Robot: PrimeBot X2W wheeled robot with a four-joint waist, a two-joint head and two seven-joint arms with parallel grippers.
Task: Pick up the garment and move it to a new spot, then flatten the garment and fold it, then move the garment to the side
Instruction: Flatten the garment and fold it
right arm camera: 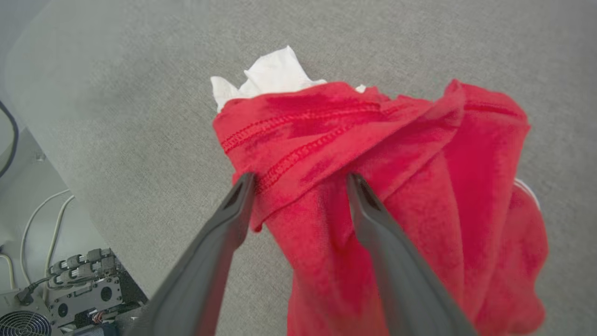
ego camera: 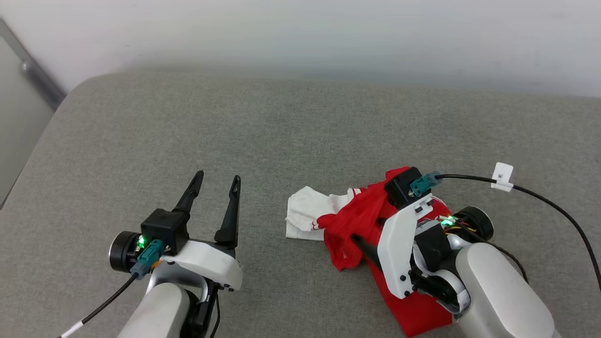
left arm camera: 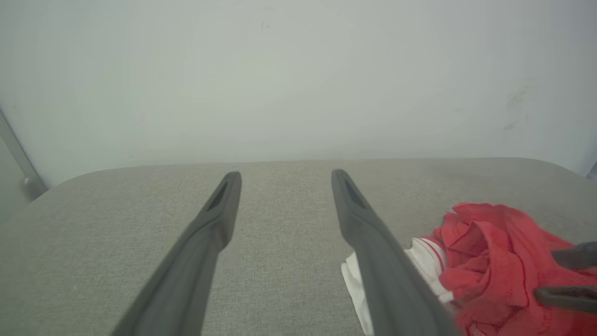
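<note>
The garment (ego camera: 357,220) lies crumpled on the grey cushioned surface (ego camera: 281,126), right of centre. It is bright red, with a white sleeve (ego camera: 305,211) and striped trim sticking out to its left. My right gripper (ego camera: 366,229) points down into the red heap. The right wrist view has the right gripper (right arm camera: 301,179) open, its two fingers astride a stitched fold of the garment (right arm camera: 373,154). My left gripper (ego camera: 218,178) hovers open over bare surface left of the garment, with nothing between its fingers. From the left wrist, the garment (left arm camera: 489,261) sits at the lower right behind the left gripper (left arm camera: 285,173), with the right gripper (left arm camera: 545,275) reaching into it.
A pale wall (ego camera: 328,33) stands behind the surface, whose rounded far-left corner meets a metal rail (ego camera: 37,75). A black cable with a white tag (ego camera: 502,177) trails right of my right wrist. Electronics and cables (right arm camera: 70,280) sit below the surface's edge.
</note>
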